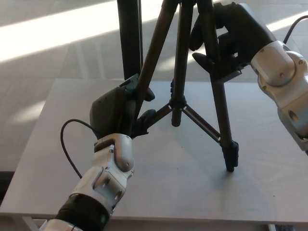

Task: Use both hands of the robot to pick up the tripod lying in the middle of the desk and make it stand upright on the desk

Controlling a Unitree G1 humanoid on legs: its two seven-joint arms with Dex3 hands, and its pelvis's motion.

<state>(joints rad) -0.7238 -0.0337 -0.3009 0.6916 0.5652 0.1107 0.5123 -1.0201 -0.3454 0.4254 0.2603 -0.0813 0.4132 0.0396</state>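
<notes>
A black metal tripod [183,72] stands with its legs spread over the middle of a pale grey wooden desk [250,192], its top running out of the head view's upper edge. The right-hand leg slants down to a black rubber foot [231,156] that rests on the desk surface, while the short centre column ends just above the desk, joined to the legs by thin braces. The robot's black left hand [118,110] is closed around the lower part of the left-hand leg, its thick fingers [144,118] wrapped across the tube near the brace. The robot's black right hand [228,41] is clamped on the upper part of the right-hand leg, close to the top of the frame. Silver-white forearm casings lead away from both hands, the left toward the bottom edge, the right toward the right edge. A thin black cable [67,144] loops from the left wrist over the desk. Beyond the desk, bright bands of sunlight cross a grey floor [48,38].
</notes>
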